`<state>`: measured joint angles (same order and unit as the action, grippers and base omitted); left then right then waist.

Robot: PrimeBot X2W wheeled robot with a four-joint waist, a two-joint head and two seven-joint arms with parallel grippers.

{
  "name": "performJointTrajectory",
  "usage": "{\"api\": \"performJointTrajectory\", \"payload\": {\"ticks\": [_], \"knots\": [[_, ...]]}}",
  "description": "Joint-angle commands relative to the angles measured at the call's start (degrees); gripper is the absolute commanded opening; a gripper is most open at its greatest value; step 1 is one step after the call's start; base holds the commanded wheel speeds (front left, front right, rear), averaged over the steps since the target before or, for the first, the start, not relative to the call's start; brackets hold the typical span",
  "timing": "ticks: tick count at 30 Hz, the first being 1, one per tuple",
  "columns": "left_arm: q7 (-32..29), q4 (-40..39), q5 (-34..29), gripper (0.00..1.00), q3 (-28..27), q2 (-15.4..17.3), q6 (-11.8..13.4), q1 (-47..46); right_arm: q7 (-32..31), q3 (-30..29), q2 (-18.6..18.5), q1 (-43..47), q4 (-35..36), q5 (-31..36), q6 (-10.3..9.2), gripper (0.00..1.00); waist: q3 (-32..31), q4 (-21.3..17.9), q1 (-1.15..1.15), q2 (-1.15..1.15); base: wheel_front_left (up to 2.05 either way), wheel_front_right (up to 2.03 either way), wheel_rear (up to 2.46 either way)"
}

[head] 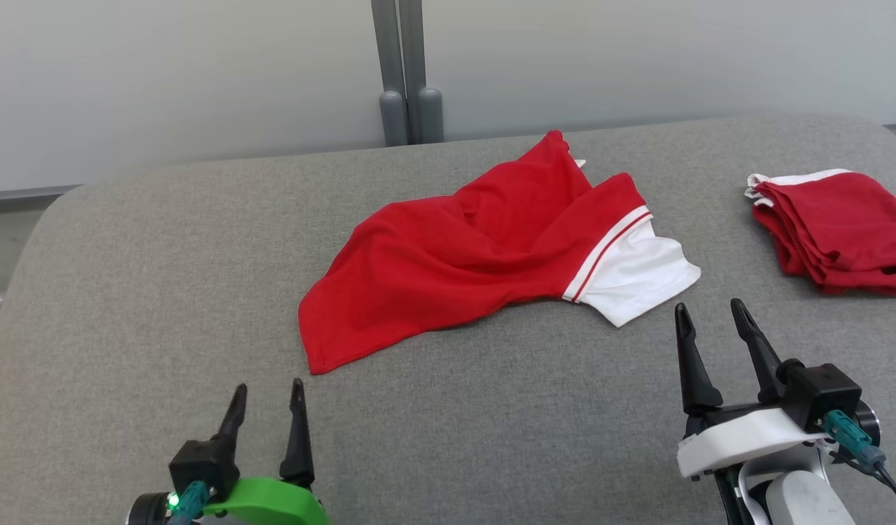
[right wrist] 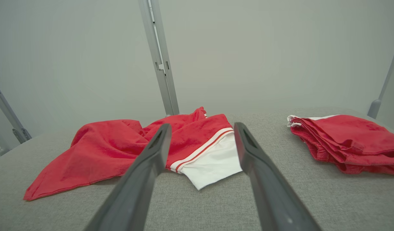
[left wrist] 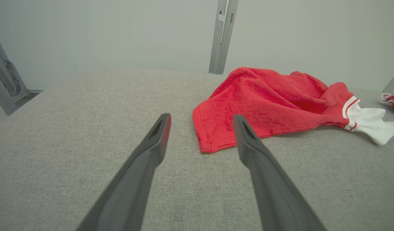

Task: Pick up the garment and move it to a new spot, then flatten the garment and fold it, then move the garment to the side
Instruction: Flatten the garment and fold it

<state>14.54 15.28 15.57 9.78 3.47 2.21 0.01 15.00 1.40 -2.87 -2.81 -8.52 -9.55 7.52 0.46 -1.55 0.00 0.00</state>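
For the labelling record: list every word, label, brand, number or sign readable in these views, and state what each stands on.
No text can be read anywhere.
crumpled red garment: plain cloth, no print; its white sleeve carries only red stripes.
folded red stack: no lettering shows.
grey surface, post, left tool, right tool: no markings.

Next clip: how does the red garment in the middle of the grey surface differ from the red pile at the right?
The middle garment lies loose and rumpled, spread wide; the right pile is folded into a compact stack. The middle garment shows a broad white section edged with stripes; the right pile shows just a thin white strip at its far end. Both are red with white, resting on the grey surface.
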Motion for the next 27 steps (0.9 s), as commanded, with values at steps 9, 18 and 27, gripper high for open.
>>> {"api": "performJointTrajectory", "payload": {"ticks": [9,18,27], "knots": [[-8.63,13.38,4.85,1.00,2.49,-0.35,-1.08,-11.79,0.24,0.76,-0.04,-3.24,0.43,0.77,-0.07,1.00,5.80,-0.90,0.00,0.00,0.00,0.00,0.00],[-11.77,24.11,7.93,1.00,3.27,-0.47,1.27,-21.42,0.22,0.30,-0.05,-5.23,0.12,1.38,-0.06,1.00,9.41,-2.40,0.00,0.00,0.00,0.00,0.00],[-14.22,28.96,8.80,1.00,5.53,-0.49,4.65,-25.10,0.22,0.00,-0.05,-5.60,0.10,1.34,-0.06,1.00,9.66,-2.60,0.00,0.00,0.00,0.00,0.00]]}}
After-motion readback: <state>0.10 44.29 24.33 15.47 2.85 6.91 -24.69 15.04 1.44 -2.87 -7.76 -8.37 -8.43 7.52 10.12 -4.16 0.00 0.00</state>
